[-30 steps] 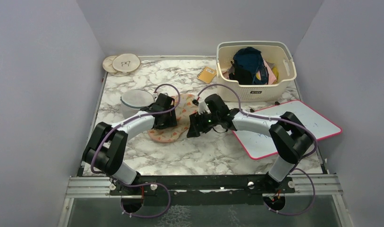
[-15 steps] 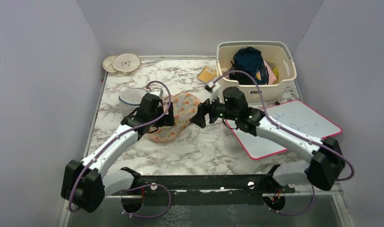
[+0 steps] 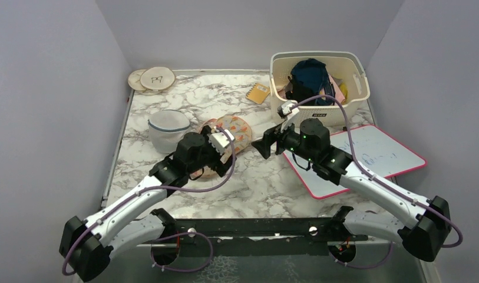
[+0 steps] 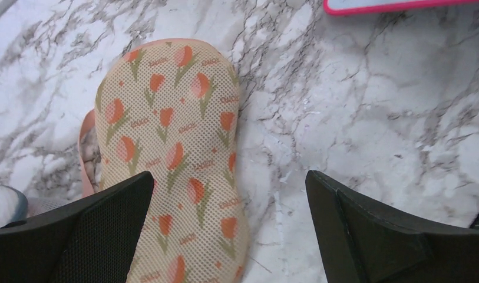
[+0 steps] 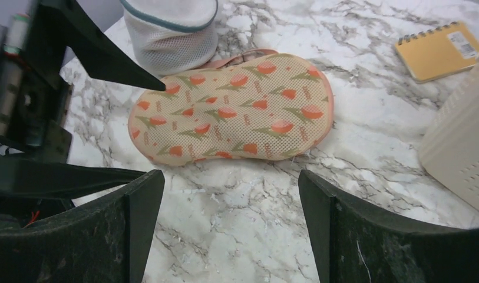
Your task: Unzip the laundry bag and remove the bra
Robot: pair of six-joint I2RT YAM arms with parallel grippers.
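The flat, two-lobed peach mesh-fabric laundry bag (image 3: 237,131) with orange-red prints and pink edging lies on the white marble counter (image 3: 254,183), just beside a white mesh dome with a blue rim (image 3: 169,127). The left gripper (image 4: 230,177) hovers over the bag's near end, spread wide and empty. The right gripper (image 5: 231,177), also spread and empty, hangs to the bag's right, apart from it.

Soft, even overhead light is filling every view. Faint shadows are falling onto the table (image 3: 254,183). Wrist views are resolving the laundry bag (image 4: 178,147) weave crisply.
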